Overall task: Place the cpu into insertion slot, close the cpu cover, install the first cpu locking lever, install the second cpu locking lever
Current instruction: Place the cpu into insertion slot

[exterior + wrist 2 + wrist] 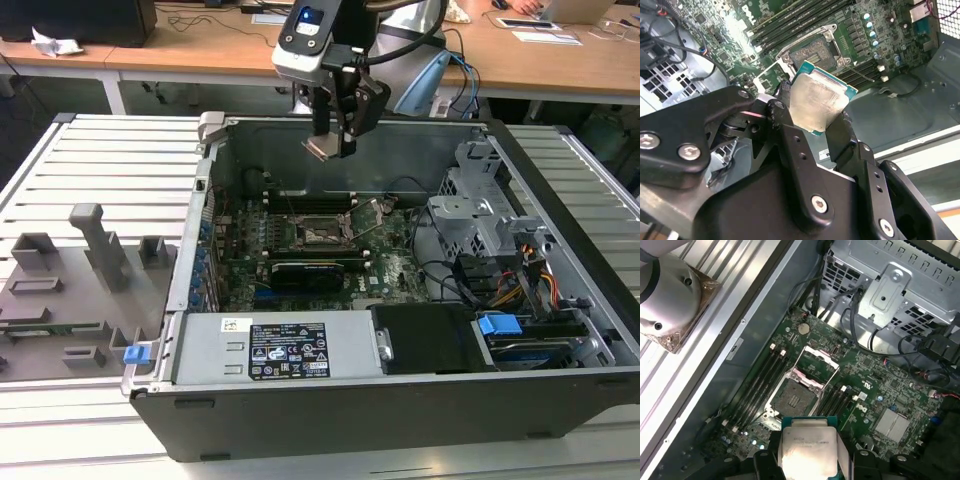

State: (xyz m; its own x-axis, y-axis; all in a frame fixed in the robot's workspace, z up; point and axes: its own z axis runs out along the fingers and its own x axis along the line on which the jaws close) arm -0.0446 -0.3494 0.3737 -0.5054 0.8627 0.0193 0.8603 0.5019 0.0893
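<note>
The black tool [335, 146] gripped the flat silver-grey square cpu [820, 102], with the dark square insertion slot [322, 233] at its six o'clock; placing likely demanded square alignment.

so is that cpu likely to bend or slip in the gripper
Probably stiff: the cpu is a flat metal-faced plate held straight. Its smooth face could slip, since the gripper seems to pinch just its edges. Likely light, being thin.
</note>
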